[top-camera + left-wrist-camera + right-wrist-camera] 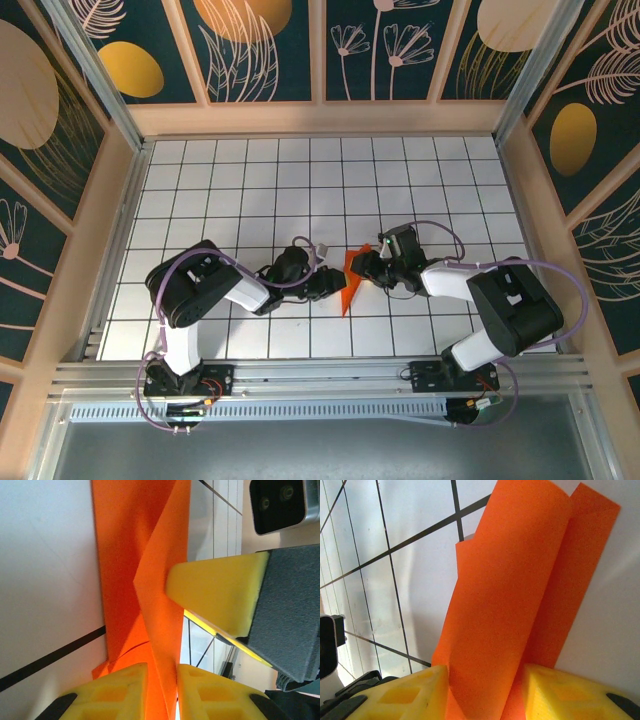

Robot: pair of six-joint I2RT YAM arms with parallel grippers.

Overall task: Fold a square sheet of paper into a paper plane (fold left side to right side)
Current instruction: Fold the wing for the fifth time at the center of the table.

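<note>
The bright orange sheet of paper (349, 281), folded into a narrow creased shape, stands partly raised off the white grid table between my two grippers. My left gripper (327, 284) meets it from the left. In the left wrist view its jaws (162, 695) stand a little apart around an upright fold of the paper (150, 555), with a sliver of light on the right side. My right gripper (369, 268) meets it from the right. In the right wrist view the right gripper (485, 697) has a bowed flap of the paper (520, 580) filling its gap. One right finger (215, 595) touches the flap.
The gridded table (240, 180) is boxed in by wooden walls (320, 118) at the back and both sides. A metal rail (320, 375) with both arm bases runs along the near edge. Purple cables (545, 268) loop beside each arm.
</note>
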